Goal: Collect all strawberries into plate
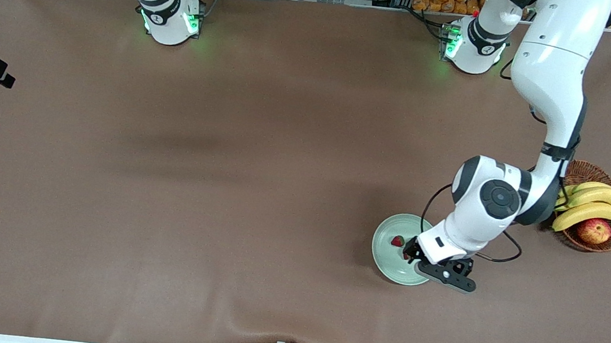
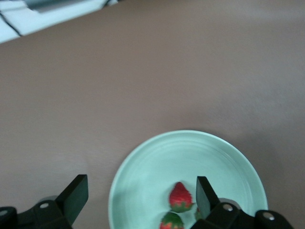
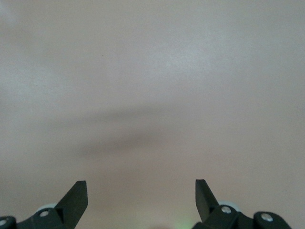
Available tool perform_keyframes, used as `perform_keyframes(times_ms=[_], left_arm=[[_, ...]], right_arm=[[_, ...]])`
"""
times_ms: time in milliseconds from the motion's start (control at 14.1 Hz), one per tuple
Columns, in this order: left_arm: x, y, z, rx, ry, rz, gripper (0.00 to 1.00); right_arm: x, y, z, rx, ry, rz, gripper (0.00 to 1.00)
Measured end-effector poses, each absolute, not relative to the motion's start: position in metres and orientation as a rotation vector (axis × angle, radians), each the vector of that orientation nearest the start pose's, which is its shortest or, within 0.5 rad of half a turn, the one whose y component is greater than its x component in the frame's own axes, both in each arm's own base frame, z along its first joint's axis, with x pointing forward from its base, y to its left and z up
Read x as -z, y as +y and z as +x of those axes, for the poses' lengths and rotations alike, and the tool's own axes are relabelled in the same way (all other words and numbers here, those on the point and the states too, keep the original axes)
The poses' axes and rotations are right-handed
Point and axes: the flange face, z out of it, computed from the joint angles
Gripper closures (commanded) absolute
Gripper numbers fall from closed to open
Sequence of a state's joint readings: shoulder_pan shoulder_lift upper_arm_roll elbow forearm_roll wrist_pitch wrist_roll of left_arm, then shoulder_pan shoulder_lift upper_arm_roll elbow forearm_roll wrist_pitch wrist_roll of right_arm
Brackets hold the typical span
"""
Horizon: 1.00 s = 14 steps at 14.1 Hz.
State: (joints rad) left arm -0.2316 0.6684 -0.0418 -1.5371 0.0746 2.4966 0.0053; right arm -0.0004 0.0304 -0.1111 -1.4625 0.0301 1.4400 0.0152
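Jaws of the left gripper (image 2: 138, 200) stand wide and empty, directly over the plate (image 2: 143, 167). Strawberries (image 2: 180, 196) lie inside the plate, between and below the jaws; a third is partly hidden. Right gripper (image 3: 140, 200) waits spread over bare desk (image 3: 152, 71), visible at the left edge of the front view.

Plate (image 1: 387, 257): pale mint green, plain, glossy. Strawberries (image 2: 180, 196): red with dark green caps. Table (image 1: 196, 183): uniform brown. Basket (image 1: 584, 171): brown wicker. Bananas (image 1: 597, 205): yellow. Apple (image 1: 594, 231): red and yellow. Arms white, fingers (image 2: 76, 193) black.
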Motion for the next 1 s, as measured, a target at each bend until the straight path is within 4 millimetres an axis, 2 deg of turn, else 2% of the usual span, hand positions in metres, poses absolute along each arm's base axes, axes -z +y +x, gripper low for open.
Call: perform_keyframes(times_ms=[284,498,782,996], left_arm=[[-0.324,-0.163,0.717,0.528,0.428,-3.074,0.0],[-0.341,-0.163,0.716,0.554,0.427,-3.071,0.0],[-0.353,-0.163,0.713,0.521,0.427,-3.073,0.0],[-0.38,-0.146,0.706,0.431,0.39,-3.079,0.0]], right_arm=[[-0.647,-0.058,0.548,-0.08,0.196,-3.106,0.0],[-0.647,-0.058,0.548,-0.08,0.196,-3.106,0.0],[-0.647,-0.058,0.548,-0.08,0.196,-3.106,0.0],[-0.647,-0.058,0.548,-0.08,0.196,-3.106,0.0]])
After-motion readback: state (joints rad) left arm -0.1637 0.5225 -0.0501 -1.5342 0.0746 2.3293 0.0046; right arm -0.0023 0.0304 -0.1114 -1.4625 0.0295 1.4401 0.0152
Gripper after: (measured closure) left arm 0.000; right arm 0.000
